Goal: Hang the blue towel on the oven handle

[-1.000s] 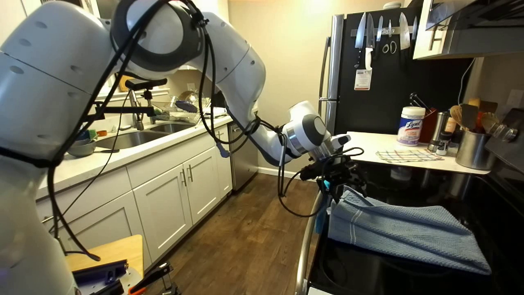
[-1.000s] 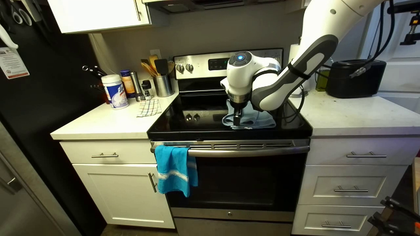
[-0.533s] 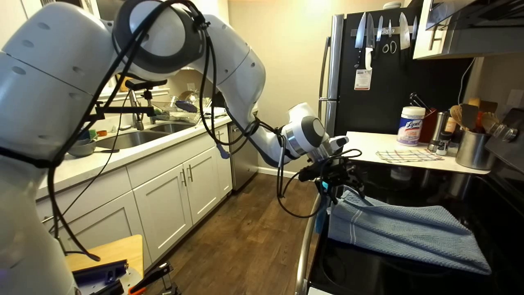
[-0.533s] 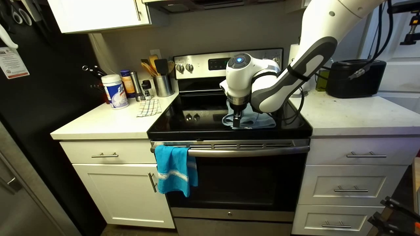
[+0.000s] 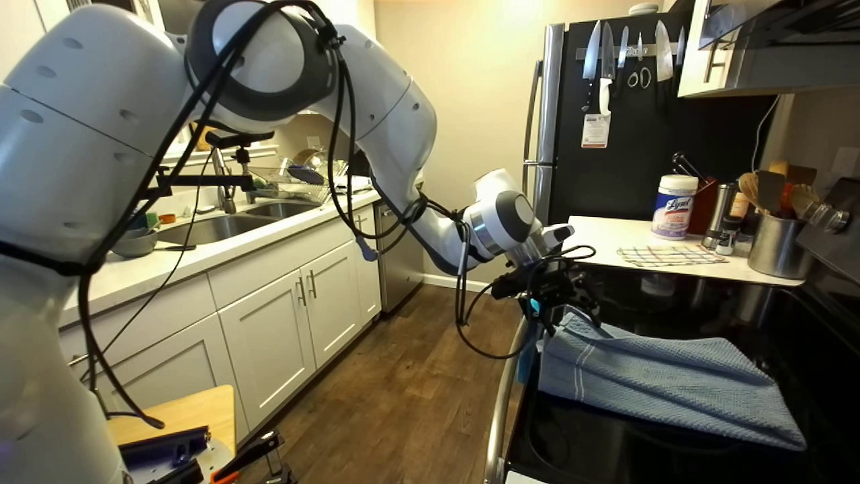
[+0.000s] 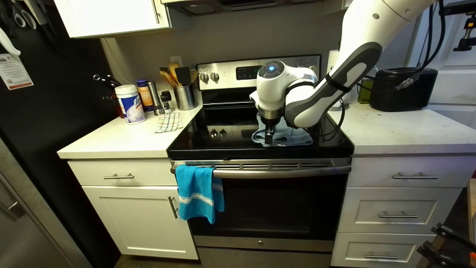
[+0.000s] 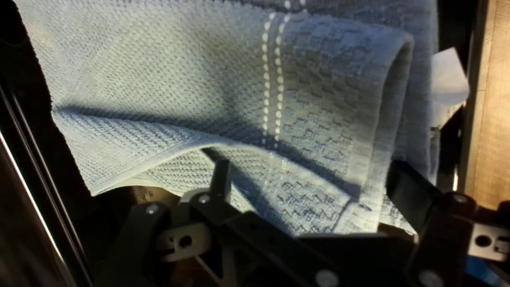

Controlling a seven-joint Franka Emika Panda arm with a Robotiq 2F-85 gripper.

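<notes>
A pale blue towel point(image 5: 658, 376) lies folded on the black cooktop, its striped end near the front edge. It also shows in an exterior view point(image 6: 293, 136), partly behind my hand. In the wrist view the towel point(image 7: 179, 71) fills most of the picture, with a raised fold between the fingers. My gripper point(image 7: 314, 183) is open, its fingers wide apart around that fold. In both exterior views the gripper point(image 5: 572, 321) point(image 6: 268, 137) points down at the towel's front end; contact cannot be told. The steel oven handle point(image 6: 282, 174) runs along the oven front below.
A bright blue towel point(image 6: 197, 193) with a white stripe hangs at one end of the oven handle. A utensil holder point(image 6: 185, 97), wipes canister point(image 6: 130, 104) and checked cloth point(image 6: 169, 123) stand or lie on the counter beside the stove. A toaster point(image 6: 403, 89) stands on the other counter.
My hand has come down slightly over the towel's front end in the last second, then stayed nearly still. Both towels have not visibly moved.
</notes>
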